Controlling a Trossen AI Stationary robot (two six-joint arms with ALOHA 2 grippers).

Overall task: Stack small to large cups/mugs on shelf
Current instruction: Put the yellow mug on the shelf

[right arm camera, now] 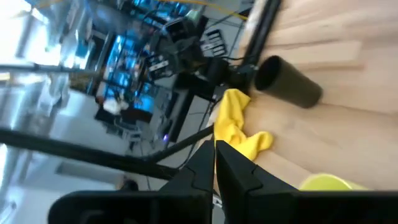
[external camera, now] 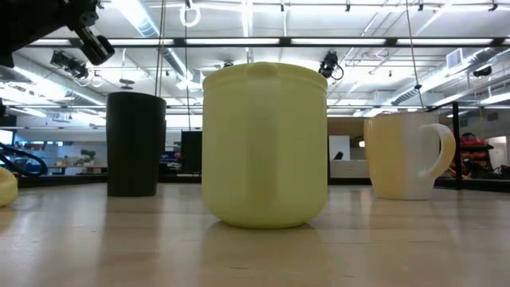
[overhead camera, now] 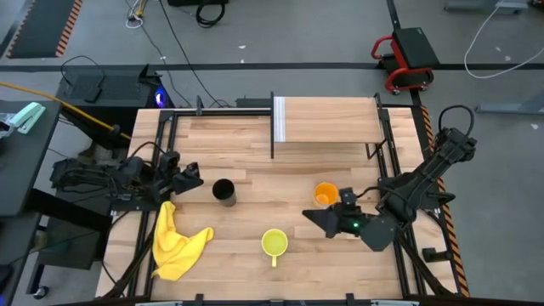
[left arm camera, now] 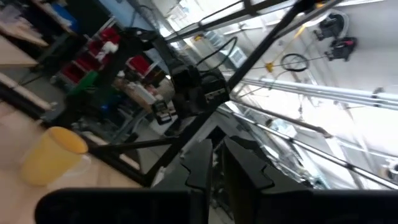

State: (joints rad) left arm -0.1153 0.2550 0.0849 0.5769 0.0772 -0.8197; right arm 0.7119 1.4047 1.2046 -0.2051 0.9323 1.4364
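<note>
The black tumbler (overhead camera: 223, 190) stands upright on the tabletop at centre left; it also shows in the low view (external camera: 135, 143) and the right wrist view (right arm camera: 289, 81). The orange mug (overhead camera: 325, 194) stands right of centre, its pale handle showing in the low view (external camera: 437, 155). The yellow-green mug (overhead camera: 274, 243) stands near the front, handle toward the near edge. The shelf (overhead camera: 327, 127) stands at the far side with nothing on it. My left gripper (overhead camera: 191, 176) is slightly open just left of the tumbler, above table height. My right gripper (overhead camera: 313, 216) is shut and empty, just near of the orange mug.
A crumpled yellow cloth (overhead camera: 174, 242) lies at the near left, also in the right wrist view (right arm camera: 239, 127). Dark frame rails run along the table's left and right edges. The shelf's white end panel (overhead camera: 279, 120) stands at its left end.
</note>
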